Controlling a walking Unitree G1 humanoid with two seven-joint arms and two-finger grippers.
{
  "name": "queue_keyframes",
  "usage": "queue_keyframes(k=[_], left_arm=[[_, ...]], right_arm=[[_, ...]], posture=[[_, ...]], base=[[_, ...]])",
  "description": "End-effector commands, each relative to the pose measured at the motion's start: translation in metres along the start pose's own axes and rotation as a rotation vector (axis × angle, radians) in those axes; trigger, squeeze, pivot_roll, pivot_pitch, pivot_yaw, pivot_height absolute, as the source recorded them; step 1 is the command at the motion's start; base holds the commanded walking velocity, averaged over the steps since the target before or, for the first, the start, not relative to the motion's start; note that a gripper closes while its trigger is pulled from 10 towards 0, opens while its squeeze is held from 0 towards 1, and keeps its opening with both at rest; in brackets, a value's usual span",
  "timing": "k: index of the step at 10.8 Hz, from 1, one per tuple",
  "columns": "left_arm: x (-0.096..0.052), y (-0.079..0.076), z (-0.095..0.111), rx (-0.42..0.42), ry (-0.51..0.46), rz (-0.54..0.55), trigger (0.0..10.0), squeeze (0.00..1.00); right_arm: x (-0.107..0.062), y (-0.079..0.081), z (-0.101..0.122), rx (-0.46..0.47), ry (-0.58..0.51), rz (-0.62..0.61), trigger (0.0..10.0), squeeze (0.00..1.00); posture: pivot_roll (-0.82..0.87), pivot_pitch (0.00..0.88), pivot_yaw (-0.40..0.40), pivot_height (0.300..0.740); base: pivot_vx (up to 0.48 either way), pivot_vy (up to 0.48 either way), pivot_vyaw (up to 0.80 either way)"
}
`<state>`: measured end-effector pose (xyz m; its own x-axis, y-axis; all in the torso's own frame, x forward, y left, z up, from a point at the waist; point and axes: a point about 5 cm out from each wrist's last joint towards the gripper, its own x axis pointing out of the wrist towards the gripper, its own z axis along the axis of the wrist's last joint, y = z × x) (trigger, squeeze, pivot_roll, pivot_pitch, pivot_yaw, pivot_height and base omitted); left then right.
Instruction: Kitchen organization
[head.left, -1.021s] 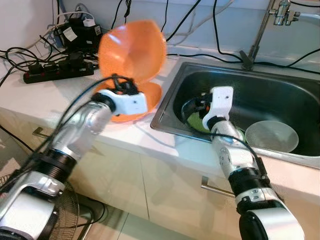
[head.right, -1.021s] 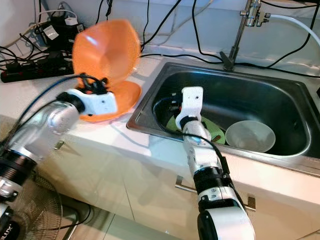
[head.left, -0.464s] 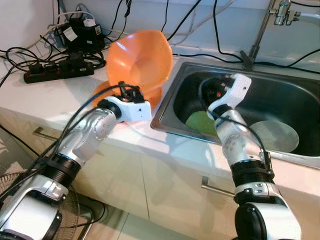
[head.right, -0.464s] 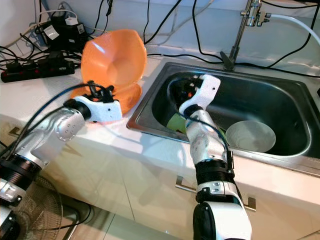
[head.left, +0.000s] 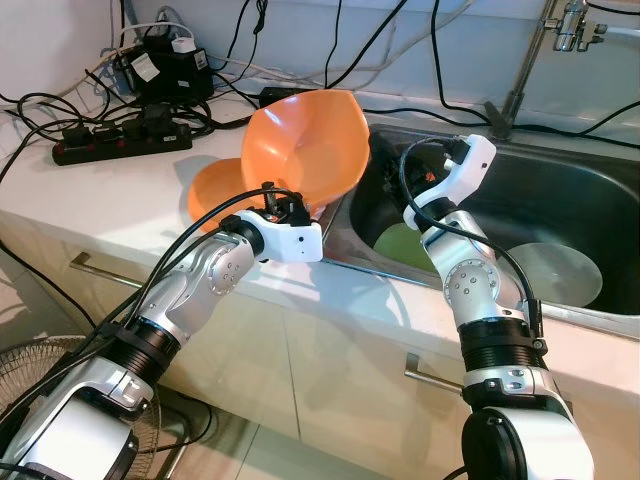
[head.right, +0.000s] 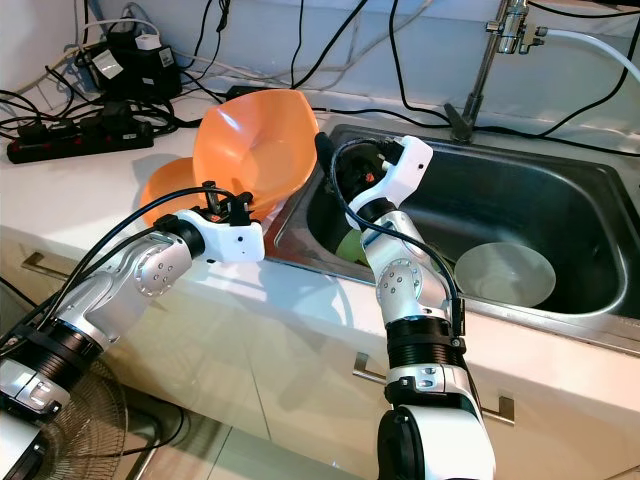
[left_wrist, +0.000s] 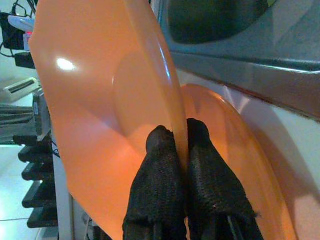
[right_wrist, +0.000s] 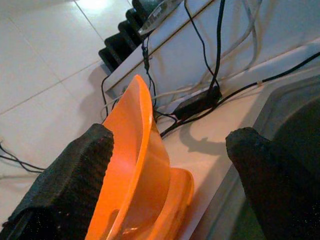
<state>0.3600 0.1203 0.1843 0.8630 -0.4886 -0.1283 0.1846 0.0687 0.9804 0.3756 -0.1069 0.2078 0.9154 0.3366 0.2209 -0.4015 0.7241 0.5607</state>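
My left gripper (left_wrist: 179, 145) is shut on the rim of an orange bowl (head.left: 305, 145) and holds it tilted on edge above the counter, right beside the sink's left rim. A second orange bowl (head.left: 212, 190) lies flat on the counter under it. My right gripper (head.right: 340, 165) is open and raised over the left part of the sink (head.left: 560, 200). Its fingers (right_wrist: 75, 185) are spread wide, one of them close beside the held bowl's (right_wrist: 135, 165) rim, not closed on it. In the sink lie a green plate (head.left: 400, 245) and a pale bowl (head.left: 550, 272).
A black power strip (head.left: 120, 145) and a tangle of cables (head.left: 160, 70) sit at the back left of the white counter. The faucet (head.left: 520, 70) rises behind the sink. Cupboard fronts with handles (head.left: 430, 372) run below the counter edge.
My left gripper has carried the orange bowl to the right and lower, up to the sink's edge. My right gripper has risen out of the sink toward the bowl's rim.
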Motion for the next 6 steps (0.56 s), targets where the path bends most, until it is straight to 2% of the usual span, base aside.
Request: queue_keyframes(k=[1,6], left_arm=[[0.000,0.006,0.008,0.024,-0.035,0.018,10.0,0.00],[0.002,0.011,0.021,0.050,-0.097,0.036,10.0,0.00]], right_arm=[[0.001,0.004,0.004,0.001,-0.006,0.021,10.0,0.00],[0.001,0.003,-0.007,0.001,0.043,0.012,10.0,0.00]], posture=[[0.20,0.000,0.046,0.740],[0.21,0.000,0.042,0.740]], base=[[0.000,0.000,0.00],[0.000,0.000,0.00]])
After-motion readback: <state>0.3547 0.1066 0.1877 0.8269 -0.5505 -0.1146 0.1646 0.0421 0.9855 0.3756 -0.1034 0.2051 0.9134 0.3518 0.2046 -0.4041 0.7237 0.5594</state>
